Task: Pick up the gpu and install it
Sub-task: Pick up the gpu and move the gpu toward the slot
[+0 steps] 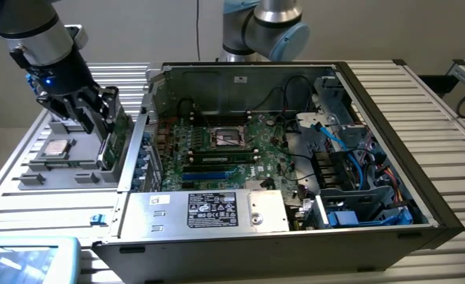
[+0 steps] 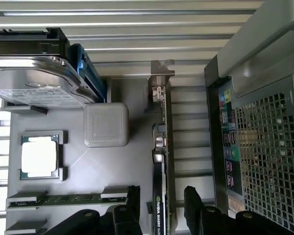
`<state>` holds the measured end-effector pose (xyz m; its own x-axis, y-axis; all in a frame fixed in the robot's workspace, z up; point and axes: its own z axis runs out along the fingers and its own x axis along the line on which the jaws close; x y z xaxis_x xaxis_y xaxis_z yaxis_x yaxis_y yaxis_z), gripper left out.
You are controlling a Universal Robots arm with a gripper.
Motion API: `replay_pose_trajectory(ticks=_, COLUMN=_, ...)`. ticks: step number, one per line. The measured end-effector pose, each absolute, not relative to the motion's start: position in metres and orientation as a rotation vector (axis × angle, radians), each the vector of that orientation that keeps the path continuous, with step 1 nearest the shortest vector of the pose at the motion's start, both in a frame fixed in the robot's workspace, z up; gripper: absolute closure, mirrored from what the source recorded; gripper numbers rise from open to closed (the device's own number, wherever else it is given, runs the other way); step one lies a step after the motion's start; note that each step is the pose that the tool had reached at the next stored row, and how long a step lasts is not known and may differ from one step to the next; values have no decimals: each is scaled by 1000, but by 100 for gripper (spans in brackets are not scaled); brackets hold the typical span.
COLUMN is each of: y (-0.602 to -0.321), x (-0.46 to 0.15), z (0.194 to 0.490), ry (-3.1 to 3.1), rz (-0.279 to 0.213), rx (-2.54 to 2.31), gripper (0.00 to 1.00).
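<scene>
The gpu (image 2: pixel 159 161) stands on its long edge in a slot of the grey parts tray (image 2: pixel 137 112), its metal bracket at the far end. In the exterior view the gpu (image 1: pixel 119 135) shows a green face at the tray's side nearest the computer case. My gripper (image 2: pixel 161 203) is open and straddles the card's upper edge, one dark finger (image 2: pixel 132 200) on each side with a small gap to the card. From the exterior view, my gripper (image 1: pixel 98 121) hangs right above the card at the left.
The tray also holds a silvery hard drive (image 2: pixel 34 78), a CPU (image 2: pixel 39 156), a RAM stick (image 2: pixel 59 199) and a grey block (image 2: pixel 106 125). The open computer case (image 1: pixel 390 148) with its green motherboard (image 1: pixel 216 148) lies just right of the tray. A second arm (image 1: pixel 264 29) stands behind it.
</scene>
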<state>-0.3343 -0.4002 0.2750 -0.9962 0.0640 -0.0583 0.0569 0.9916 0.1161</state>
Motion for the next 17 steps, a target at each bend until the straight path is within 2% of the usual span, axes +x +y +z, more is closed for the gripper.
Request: replay_pose_trajectory(ticks=17, y=-400, x=-329, z=246, ry=3072, rz=200, rx=94, gripper=51)
